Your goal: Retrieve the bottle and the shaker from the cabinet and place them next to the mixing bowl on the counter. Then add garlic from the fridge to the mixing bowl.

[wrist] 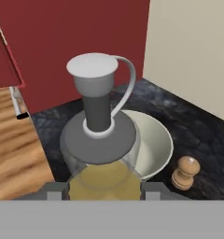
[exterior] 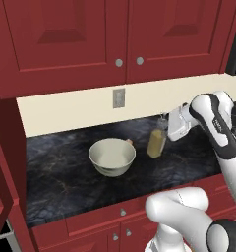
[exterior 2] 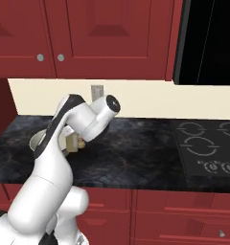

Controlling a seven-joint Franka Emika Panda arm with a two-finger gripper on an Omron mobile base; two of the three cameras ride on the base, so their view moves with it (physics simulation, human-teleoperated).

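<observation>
The tall pale yellow bottle (exterior: 156, 143) with its grey spout top (wrist: 96, 93) stands upright on the black counter (exterior: 61, 182), just right of the cream mixing bowl (exterior: 112, 156). My gripper (wrist: 104, 190) comes down over it from the right, its two fingertips (wrist: 56, 190) pressed against either side of the yellow body (wrist: 104, 179). In the left base view the gripper (exterior: 164, 127) sits at the bottle's neck. The small wooden shaker (wrist: 185, 172) stands on the counter behind the bowl (wrist: 156, 142), and its knob peeks out past the bowl's rim (exterior: 129, 141). The arm hides most of the bowl in the right base view.
Closed red cabinet doors (exterior: 90, 34) hang above the counter, with a wall outlet (exterior: 119, 97) under them. A red panel (exterior: 3, 147) rises at the counter's left end. A black cooktop (exterior 2: 208, 148) lies to the right, below a dark appliance (exterior 2: 208, 43).
</observation>
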